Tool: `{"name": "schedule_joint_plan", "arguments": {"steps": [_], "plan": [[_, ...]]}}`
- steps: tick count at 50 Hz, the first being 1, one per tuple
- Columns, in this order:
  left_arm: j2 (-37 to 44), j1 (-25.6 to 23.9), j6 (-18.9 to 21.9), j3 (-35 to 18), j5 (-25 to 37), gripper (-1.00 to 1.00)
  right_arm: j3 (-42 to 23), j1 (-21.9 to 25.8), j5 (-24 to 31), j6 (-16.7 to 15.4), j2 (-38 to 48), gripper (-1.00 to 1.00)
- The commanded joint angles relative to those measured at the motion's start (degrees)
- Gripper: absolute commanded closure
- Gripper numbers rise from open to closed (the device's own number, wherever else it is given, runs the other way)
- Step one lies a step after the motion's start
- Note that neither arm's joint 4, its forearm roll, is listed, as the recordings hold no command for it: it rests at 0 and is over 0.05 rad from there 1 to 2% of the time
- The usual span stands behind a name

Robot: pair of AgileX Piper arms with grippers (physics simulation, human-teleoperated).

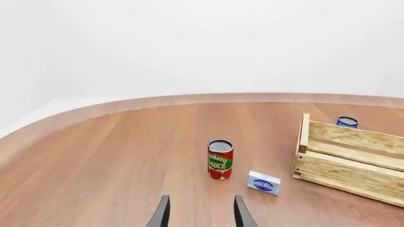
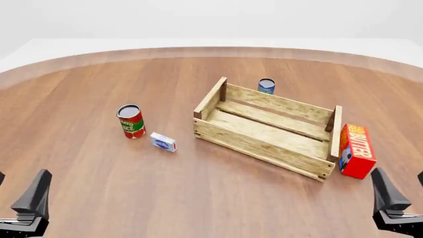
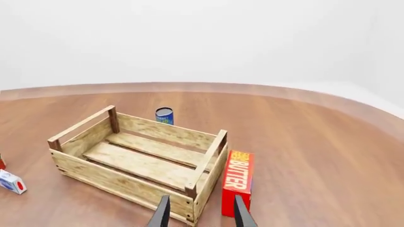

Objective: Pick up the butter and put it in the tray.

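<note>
The butter [image 2: 357, 151] is a red carton with an orange lettered face, standing on the table against the right end of the tray [image 2: 258, 144]. The tray is a light wooden slat crate with nothing in it. My right gripper [image 2: 403, 188] is open at the near right, short of the butter and apart from it. In the right wrist view the butter [image 3: 239, 182] stands just beyond the open fingers [image 3: 241, 215], beside the tray's corner [image 3: 189, 191]. My left gripper [image 2: 19, 191] is open at the near left, holding nothing.
A red-and-green tomato sauce can [image 2: 131, 120] and a small white-and-blue box [image 2: 162, 142] stand left of the tray. A blue can [image 2: 266, 86] sits behind the tray's far wall. The round table's edge [image 2: 198, 49] curves across the back.
</note>
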Motion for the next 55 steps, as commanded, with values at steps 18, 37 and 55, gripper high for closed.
{"name": "schedule_joint_plan", "arguments": {"steps": [18, 37, 55], "plan": [[0.0, 0.0, 0.0, 0.0, 0.0, -1.0, -1.2, -7.8, -2.6, -2.9, 9.1, -1.0], [0.0, 0.0, 0.0, 0.0, 0.0, -1.0, -0.3, -10.8, -8.0, -2.8, 16.1, -1.0], [0.0, 0.0, 0.0, 0.0, 0.0, -1.0, 0.2, -11.5, -14.0, -3.5, 22.5, -1.0]]}}
